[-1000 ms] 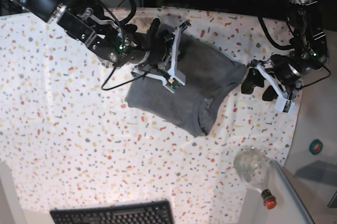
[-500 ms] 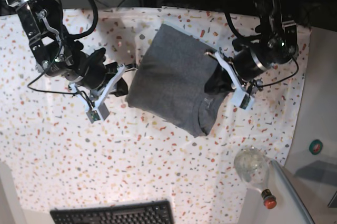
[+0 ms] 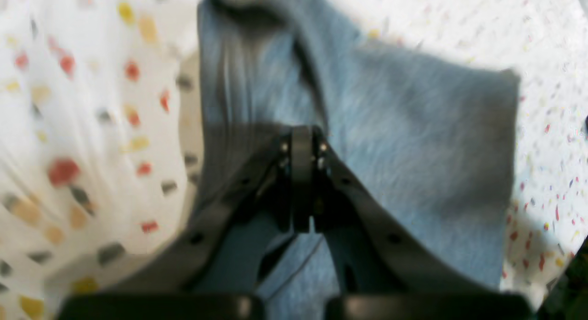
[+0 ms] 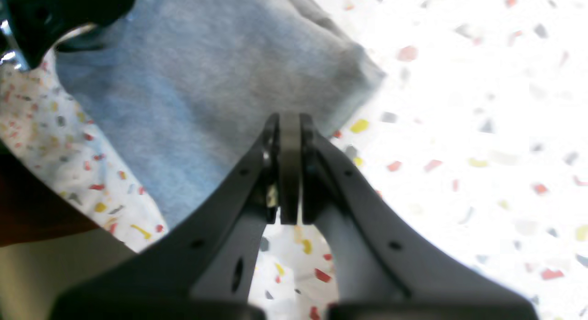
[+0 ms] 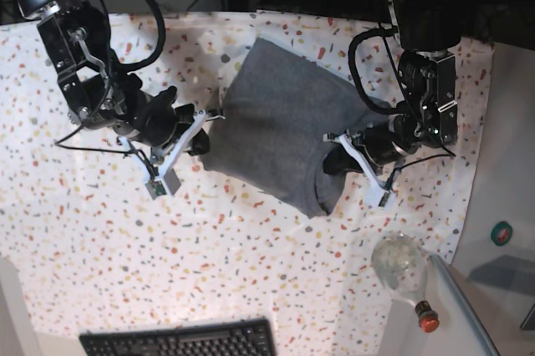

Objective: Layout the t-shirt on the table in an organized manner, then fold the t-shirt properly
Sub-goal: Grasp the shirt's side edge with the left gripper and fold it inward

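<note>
1. T-shirt (image 5: 280, 130): heather-grey, folded into a compact, roughly four-sided bundle. It lies on the far half of the table, a little right of centre in the base view. Its near right corner shows a darker doubled layer with a curved seam.

2. Table (image 5: 251, 272): covered with a white cloth speckled with red, orange, yellow and grey flecks. The cloth appears pulled up into a ridge beside the shirt in the left wrist view, though that view is blurred.

3. Left gripper (image 5: 338, 155): on the right side of the base view, at the shirt's near right corner. The jaws are clenched together. In the left wrist view the tips (image 3: 301, 141) sit over grey fabric at a fold; whether fabric is pinched between them cannot be told from the blur.

4. Right gripper (image 5: 209, 116): on the left side of the base view, just beside the shirt's left edge. The jaws are pressed flat together with no fabric between them. In the right wrist view the tips (image 4: 289, 122) lie over the speckled cloth right at the shirt's edge, near one of its corners.

5. Keyboard (image 5: 180, 339): black, at the near edge of the table, well apart from the shirt.

6. Glass bottle (image 5: 405, 277): clear, with a red cap, lying at the near right edge of the table, apart from the shirt.
</note>
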